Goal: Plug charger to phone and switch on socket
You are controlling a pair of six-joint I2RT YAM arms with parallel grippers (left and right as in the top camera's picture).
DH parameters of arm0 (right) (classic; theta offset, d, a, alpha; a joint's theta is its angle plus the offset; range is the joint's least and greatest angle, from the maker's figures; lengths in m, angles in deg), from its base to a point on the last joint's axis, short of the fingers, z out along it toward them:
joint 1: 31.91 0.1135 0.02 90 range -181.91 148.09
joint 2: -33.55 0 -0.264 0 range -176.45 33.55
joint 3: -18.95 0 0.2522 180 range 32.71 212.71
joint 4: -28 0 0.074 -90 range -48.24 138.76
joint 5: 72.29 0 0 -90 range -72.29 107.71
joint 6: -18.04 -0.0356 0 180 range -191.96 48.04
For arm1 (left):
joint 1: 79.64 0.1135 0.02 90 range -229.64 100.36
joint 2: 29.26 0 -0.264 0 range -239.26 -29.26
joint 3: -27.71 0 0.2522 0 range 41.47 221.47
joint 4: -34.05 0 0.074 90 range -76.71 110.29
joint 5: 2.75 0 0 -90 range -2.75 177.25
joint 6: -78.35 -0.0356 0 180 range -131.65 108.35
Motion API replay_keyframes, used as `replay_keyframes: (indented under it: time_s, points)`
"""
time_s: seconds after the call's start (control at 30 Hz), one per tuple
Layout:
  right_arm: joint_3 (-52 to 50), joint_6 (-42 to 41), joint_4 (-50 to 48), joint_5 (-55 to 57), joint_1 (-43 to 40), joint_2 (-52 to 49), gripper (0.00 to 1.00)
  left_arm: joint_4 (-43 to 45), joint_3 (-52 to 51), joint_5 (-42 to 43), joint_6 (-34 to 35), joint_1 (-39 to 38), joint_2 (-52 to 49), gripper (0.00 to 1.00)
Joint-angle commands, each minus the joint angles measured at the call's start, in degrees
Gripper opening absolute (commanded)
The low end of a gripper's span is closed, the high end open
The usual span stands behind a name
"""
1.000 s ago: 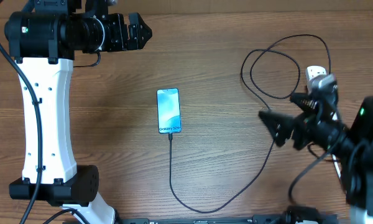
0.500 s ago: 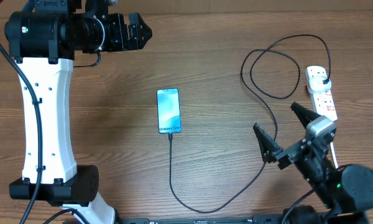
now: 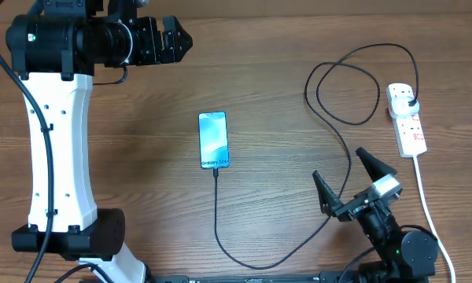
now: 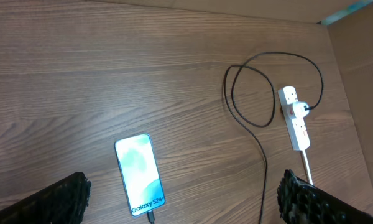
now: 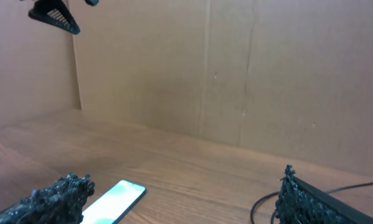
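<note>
While the phone (image 3: 213, 140) lies lit mid-frame with the charger (image 3: 217, 212) at its lower edge, the socket (image 3: 409, 130) sits far right; left gripper (image 3: 182, 42) and right gripper (image 3: 337, 163) both gape apart

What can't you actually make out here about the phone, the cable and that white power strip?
- Socket switches, on or off: too small in the overhead and left wrist views.
- Whether the charger tip sits fully in the phone: too small overhead, and cut off by the bottom edge in the left wrist view.
- Right wrist view: the phone is cut off by the bottom edge, and the socket is out of frame.
</note>
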Motion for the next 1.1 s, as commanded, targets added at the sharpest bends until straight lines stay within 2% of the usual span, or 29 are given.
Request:
replay_keyframes:
  time_s: [0.0,0.23,0.33,1.07]
  points:
    - [-4.6,-0.2,-2.8,0.8,0.2,2.1,1.0,0.0,0.0,-0.3,-0.4,-0.3,-0.3,1.0]
    - [-6.6,-0.1,-0.9,5.5,0.1,2.8,1.0,0.0,0.0,-0.3,-0.4,-0.3,-0.3,1.0]
    - [-6.6,-0.4,4.1,5.9,0.1,2.8,1.0,0.0,0.0,-0.3,-0.4,-0.3,-0.3,1.0]
    - [-6.6,-1.6,3.7,5.7,0.1,2.7,1.0,0.0,0.0,-0.3,-0.4,-0.3,-0.3,1.0]
